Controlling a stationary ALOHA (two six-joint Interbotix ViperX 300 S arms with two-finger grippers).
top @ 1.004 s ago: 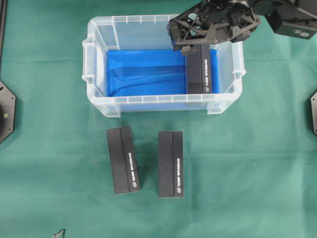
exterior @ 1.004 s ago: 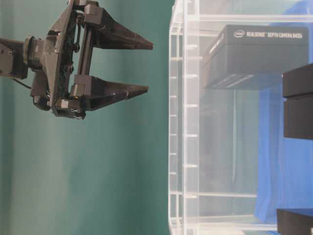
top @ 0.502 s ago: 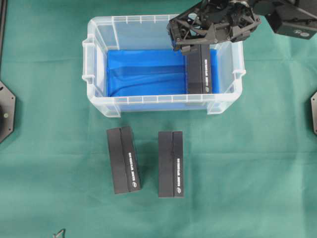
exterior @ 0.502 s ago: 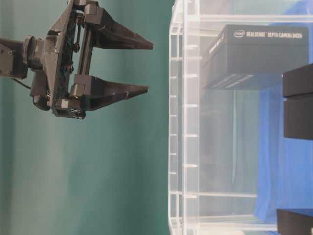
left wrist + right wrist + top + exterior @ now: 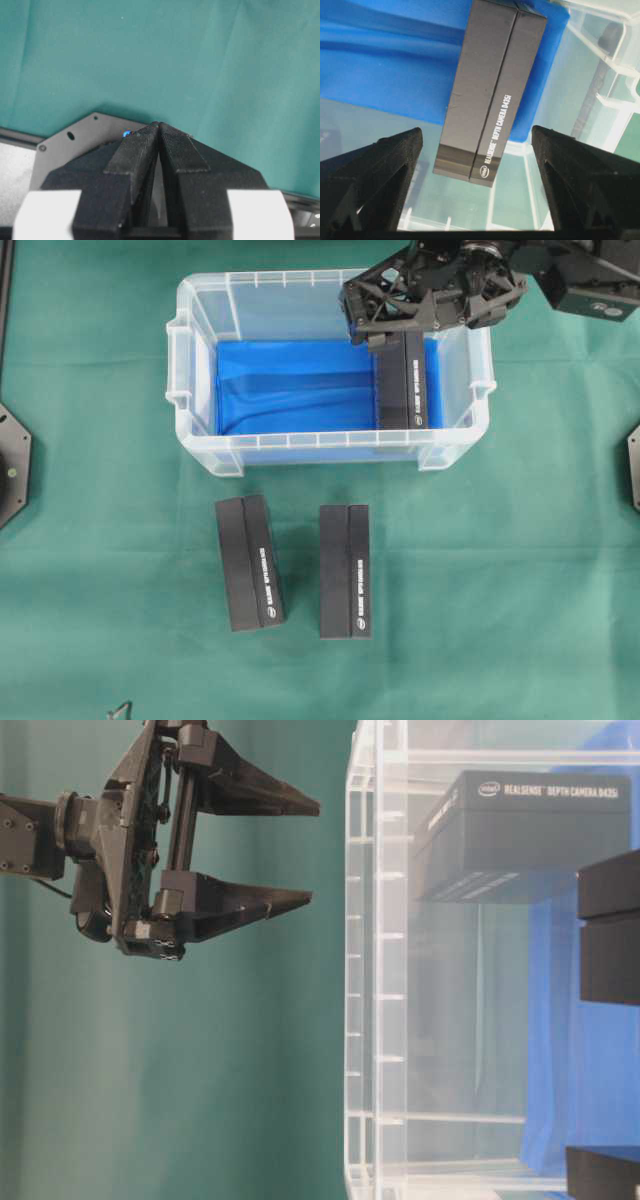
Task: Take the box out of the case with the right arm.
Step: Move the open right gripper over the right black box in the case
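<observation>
right arm poised over the last box

the case (image 5: pixel 200 370) sits on the green cloth (image 5: pixel 520 590), the box (image 5: pixel 402 380) lying at its right end. the right gripper (image 5: pixel 425 302) hovers above, jaws spread wide and empty, ready to straddle it.

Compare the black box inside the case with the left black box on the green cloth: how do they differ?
The box in the case lies on the blue sheet inside the case; the left box on the cloth lies outside, nearer the camera. The first lies straight, the second slightly turned. Both are black with white lettering.
</observation>
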